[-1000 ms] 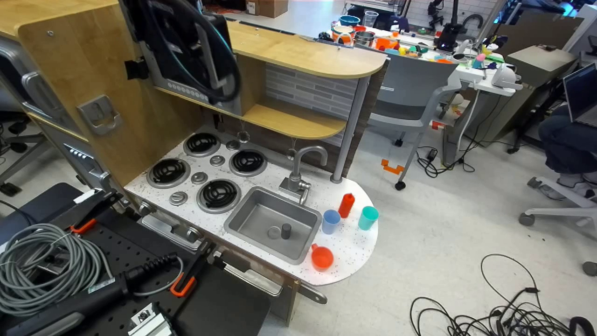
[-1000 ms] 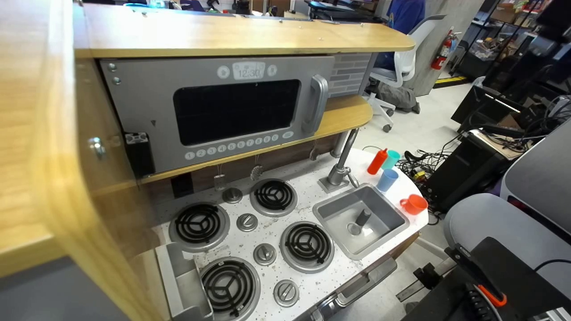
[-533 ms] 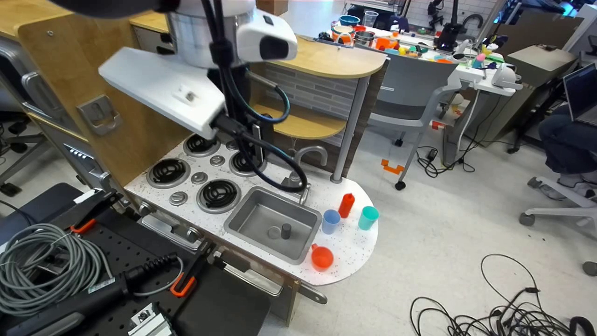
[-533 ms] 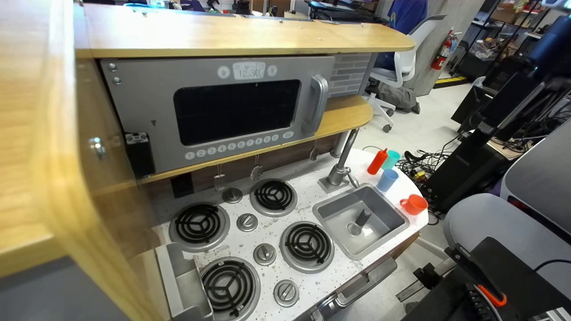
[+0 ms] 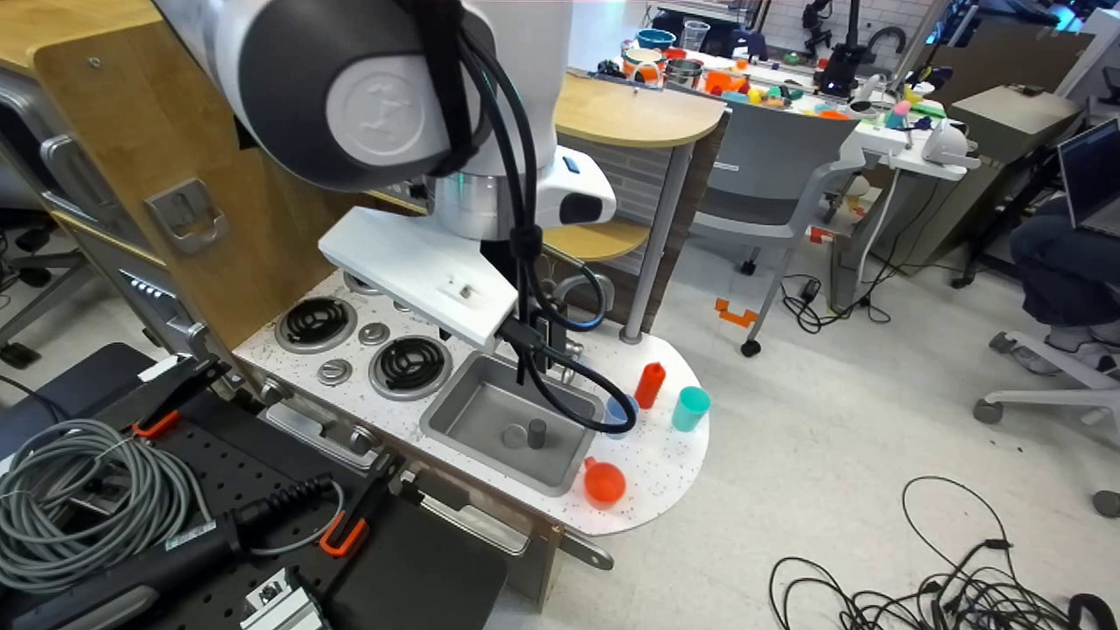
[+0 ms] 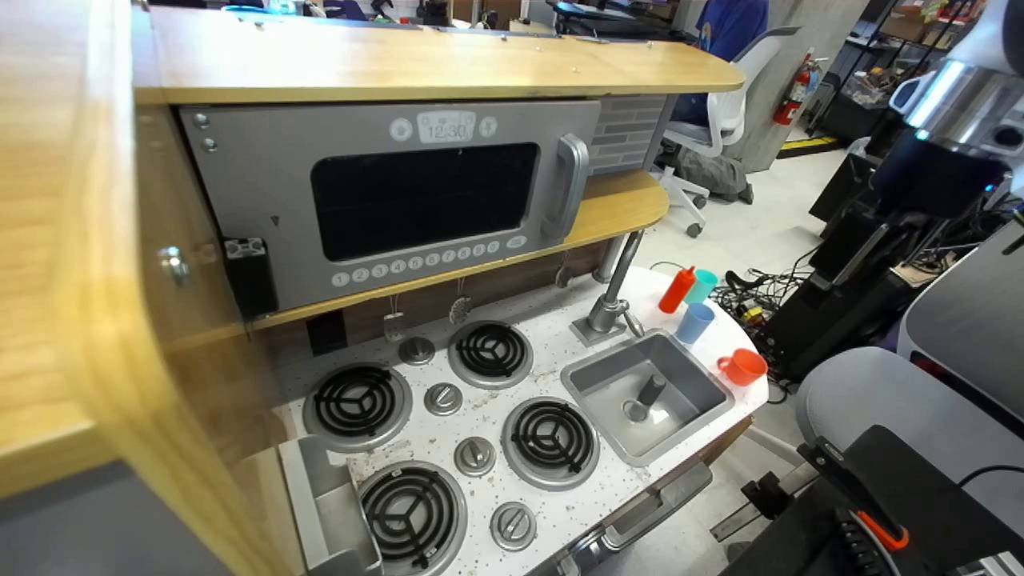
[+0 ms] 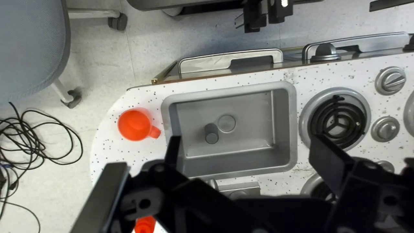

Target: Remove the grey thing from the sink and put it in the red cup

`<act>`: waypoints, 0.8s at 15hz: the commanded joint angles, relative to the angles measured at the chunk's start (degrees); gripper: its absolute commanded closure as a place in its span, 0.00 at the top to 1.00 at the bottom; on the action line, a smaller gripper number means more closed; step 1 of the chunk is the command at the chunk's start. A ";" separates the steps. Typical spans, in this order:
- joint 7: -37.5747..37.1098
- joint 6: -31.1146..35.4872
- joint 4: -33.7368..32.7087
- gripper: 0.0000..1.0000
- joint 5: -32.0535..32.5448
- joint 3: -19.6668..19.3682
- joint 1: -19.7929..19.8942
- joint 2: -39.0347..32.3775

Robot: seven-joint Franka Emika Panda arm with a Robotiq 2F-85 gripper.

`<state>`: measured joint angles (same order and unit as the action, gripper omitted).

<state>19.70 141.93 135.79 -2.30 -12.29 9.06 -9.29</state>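
The grey thing, a small dark grey cylinder [image 7: 212, 133], stands in the sink beside the round drain mark. It shows in both exterior views [image 5: 536, 433] [image 6: 652, 390]. The sink [image 7: 292, 129] is a grey rectangular basin in the white counter. The red cup [image 7: 133, 124], orange-red with a handle, stands upright on the counter beside the sink; it also shows in both exterior views [image 5: 604, 484] [image 6: 744, 366]. My gripper [image 7: 245, 139] is wide open and empty above the sink, nearer its faucet side. In an exterior view, the arm and cables partly hide the gripper.
The curved grey faucet [image 6: 618, 280] rises at the sink's back edge. A red bottle [image 5: 649, 385], a blue cup [image 6: 694, 323] and a teal cup [image 5: 691, 408] stand on the rounded counter end. Black burners [image 7: 338, 119] lie beside the sink. A wooden shelf [image 6: 632, 210] overhangs the back.
The arm has swung down from the upper left to over the counter and sink. It has also come into view at the right of an exterior view. The cups and cylinder have not moved.
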 commanded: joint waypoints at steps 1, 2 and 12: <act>2.15 1.78 -4.82 1.00 0.29 1.66 2.32 -7.61; 2.23 1.80 -5.95 1.00 0.20 1.97 2.77 -9.44; -3.59 4.57 -17.84 1.00 8.31 1.51 2.78 -28.86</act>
<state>18.83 144.40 122.23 2.64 -10.77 11.66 -32.55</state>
